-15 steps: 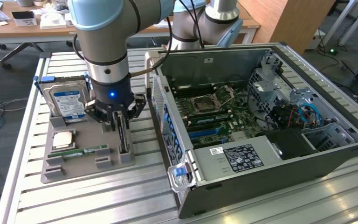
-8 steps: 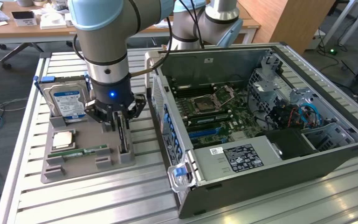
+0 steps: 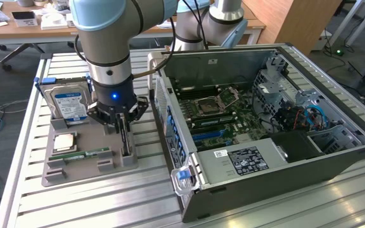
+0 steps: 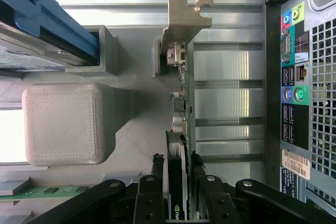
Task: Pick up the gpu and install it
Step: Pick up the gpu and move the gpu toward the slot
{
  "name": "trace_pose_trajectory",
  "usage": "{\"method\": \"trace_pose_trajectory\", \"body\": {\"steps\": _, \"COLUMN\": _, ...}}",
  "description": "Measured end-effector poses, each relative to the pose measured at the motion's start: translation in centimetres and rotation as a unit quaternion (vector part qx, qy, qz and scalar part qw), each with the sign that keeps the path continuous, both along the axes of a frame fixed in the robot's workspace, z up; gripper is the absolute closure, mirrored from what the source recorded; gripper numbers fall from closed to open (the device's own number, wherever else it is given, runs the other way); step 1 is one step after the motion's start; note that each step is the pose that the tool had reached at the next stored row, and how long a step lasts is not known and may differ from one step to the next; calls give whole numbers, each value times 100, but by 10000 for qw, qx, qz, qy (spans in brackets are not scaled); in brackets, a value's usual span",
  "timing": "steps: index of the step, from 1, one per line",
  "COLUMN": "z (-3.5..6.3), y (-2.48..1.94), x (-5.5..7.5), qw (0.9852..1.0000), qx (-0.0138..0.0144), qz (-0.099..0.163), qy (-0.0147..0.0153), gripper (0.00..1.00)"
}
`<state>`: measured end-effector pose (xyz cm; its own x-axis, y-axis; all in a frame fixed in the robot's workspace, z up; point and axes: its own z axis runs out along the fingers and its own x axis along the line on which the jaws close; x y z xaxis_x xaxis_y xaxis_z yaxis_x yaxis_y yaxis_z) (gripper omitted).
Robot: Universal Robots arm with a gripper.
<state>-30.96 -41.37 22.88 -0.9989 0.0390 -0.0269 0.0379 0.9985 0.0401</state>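
Note:
The gpu stands on its edge in a slot of the grey holder tray, to the exterior view's left of the open computer case. In the wrist view the gpu is edge-on, with its pale metal bracket at the far end. My gripper has come down over the card from above. Its two black fingertips straddle the card's dark end. The gripper has just closed, its jaws clamped on the card's faces.
A blue-labelled hard drive stands upright in the same tray. A processor and a green memory stick lie nearer the front. The case's rear port panel is close beside the card. Everything rests on a slatted metal table.

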Motion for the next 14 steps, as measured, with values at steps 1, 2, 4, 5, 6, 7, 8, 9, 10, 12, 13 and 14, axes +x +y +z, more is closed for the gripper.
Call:
{"method": "trace_pose_trajectory", "body": {"steps": 1, "z": 0, "y": -1, "x": 0, "qw": 10000, "qx": 0, "qz": 0, "qy": 0, "gripper": 67}}
{"method": "trace_pose_trajectory", "body": {"steps": 2, "z": 0, "y": -5, "x": 1, "qw": 10000, "qx": 0, "qz": 1, "qy": 0, "gripper": 67}}
{"method": "trace_pose_trajectory", "body": {"steps": 4, "z": 0, "y": -11, "x": 2, "qw": 10000, "qx": 0, "qz": 0, "qy": 0, "gripper": 67}}
{"method": "trace_pose_trajectory", "body": {"steps": 5, "z": 0, "y": -14, "x": 4, "qw": 10000, "qx": 0, "qz": 0, "qy": 0, "gripper": 67}}
{"method": "trace_pose_trajectory", "body": {"steps": 6, "z": 0, "y": -16, "x": 7, "qw": 10000, "qx": 0, "qz": 0, "qy": -1, "gripper": 67}}
{"method": "trace_pose_trajectory", "body": {"steps": 7, "z": 0, "y": -18, "x": 10, "qw": 10000, "qx": 0, "qz": 0, "qy": -1, "gripper": 67}}
{"method": "trace_pose_trajectory", "body": {"steps": 8, "z": 0, "y": -19, "x": 15, "qw": 10000, "qx": 0, "qz": 0, "qy": 0, "gripper": 67}}
{"method": "trace_pose_trajectory", "body": {"steps": 9, "z": 0, "y": -20, "x": 17, "qw": 10000, "qx": -1, "qz": 0, "qy": 0, "gripper": 67}}
{"method": "trace_pose_trajectory", "body": {"steps": 10, "z": 0, "y": -20, "x": 16, "qw": 10000, "qx": -1, "qz": -1, "qy": 0, "gripper": 67}}
{"method": "trace_pose_trajectory", "body": {"steps": 12, "z": 0, "y": -25, "x": 18, "qw": 10000, "qx": -1, "qz": 0, "qy": 0, "gripper": 67}}
{"method": "trace_pose_trajectory", "body": {"steps": 13, "z": 0, "y": -29, "x": 18, "qw": 10000, "qx": -1, "qz": 1, "qy": 0, "gripper": 67}}
{"method": "trace_pose_trajectory", "body": {"steps": 14, "z": 0, "y": -34, "x": 18, "qw": 10000, "qx": -1, "qz": 1, "qy": 0, "gripper": 67}}
